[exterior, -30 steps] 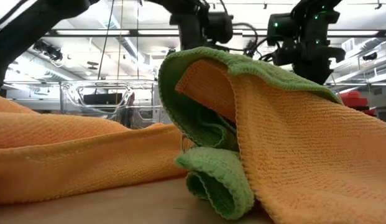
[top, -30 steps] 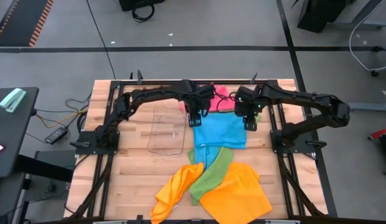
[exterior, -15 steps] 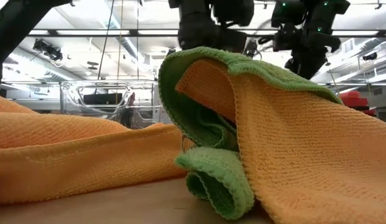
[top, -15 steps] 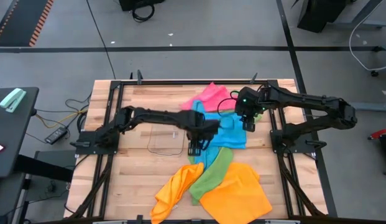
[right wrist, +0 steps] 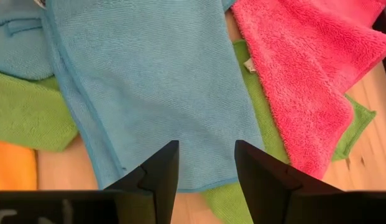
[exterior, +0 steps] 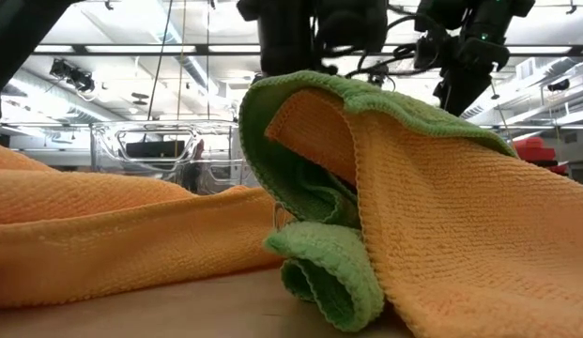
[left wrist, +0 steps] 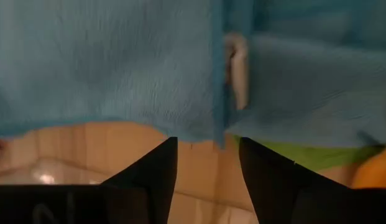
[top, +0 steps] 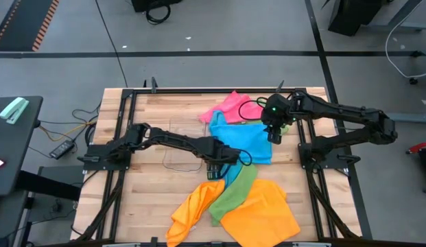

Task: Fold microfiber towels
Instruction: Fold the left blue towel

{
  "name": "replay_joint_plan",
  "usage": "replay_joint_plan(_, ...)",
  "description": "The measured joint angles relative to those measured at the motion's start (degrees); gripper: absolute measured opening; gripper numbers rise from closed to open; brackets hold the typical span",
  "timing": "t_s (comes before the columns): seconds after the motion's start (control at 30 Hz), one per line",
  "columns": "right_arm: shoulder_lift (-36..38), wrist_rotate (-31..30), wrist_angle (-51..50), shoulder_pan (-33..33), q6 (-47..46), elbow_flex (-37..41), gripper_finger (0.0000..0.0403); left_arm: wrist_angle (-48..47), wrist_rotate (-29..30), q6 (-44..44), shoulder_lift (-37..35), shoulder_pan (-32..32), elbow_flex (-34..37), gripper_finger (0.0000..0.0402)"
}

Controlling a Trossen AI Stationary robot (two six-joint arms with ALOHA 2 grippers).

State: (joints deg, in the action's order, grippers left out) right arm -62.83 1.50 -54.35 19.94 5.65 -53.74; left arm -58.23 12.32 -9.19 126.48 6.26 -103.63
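The left tool (top: 214, 165) is hanging released, fingers parted, just above the blue towel's (top: 243, 143) near edge. The right tool (top: 272, 134), also released and empty, is hovering over that towel's far right corner, beside the pink towel (top: 232, 106). Judging by this, both are lining up a pinch; next, each needs lowering onto its edge and clenching before folding.
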Motion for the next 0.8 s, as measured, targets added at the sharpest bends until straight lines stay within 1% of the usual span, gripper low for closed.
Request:
replay_joint_plan(0.07, 0.1, 0.0, 0.0, 0.0, -0.4, 0.0, 0.0164, 0.7, 0.1, -0.7, -1.3, -0.2, 2.4, 0.0175)
replay_joint_plan(0.23, 0.2, 0.0, 0.0, -0.5, -0.7, 0.0, 0.0164, 9.0, -0.1, -0.8, -7.3, -0.3, 9.8, 0.0173)
replay_joint_plan(0.37, 0.2, 0.0, 0.4, -1.4, -0.3, 0.0, 0.0164, 14.1, 0.0, -0.7, -11.0, -0.3, 13.9, 0.0176)
replay_joint_plan(0.43, 0.2, 0.0, 0.8, -1.8, -0.4, 0.0, 0.0164, 15.6, 0.0, -0.8, -11.6, -0.4, 15.5, 0.0174)
replay_joint_plan(0.5, 0.2, 0.0, 1.0, -2.1, -0.5, 0.0, 0.0164, 15.4, 0.1, -1.0, -11.7, -0.5, 16.5, 0.0172)
replay_joint_plan(0.67, 0.2, 0.0, 1.0, -2.1, -1.3, 0.0, 0.0164, 18.5, 0.4, -2.3, -11.8, 0.8, 17.0, 0.0173)
replay_joint_plan(0.8, 0.2, 0.0, 1.0, -2.1, -1.3, 0.0, 0.0164, 20.8, 2.8, -2.1, -11.5, 2.1, 17.0, 0.0172)
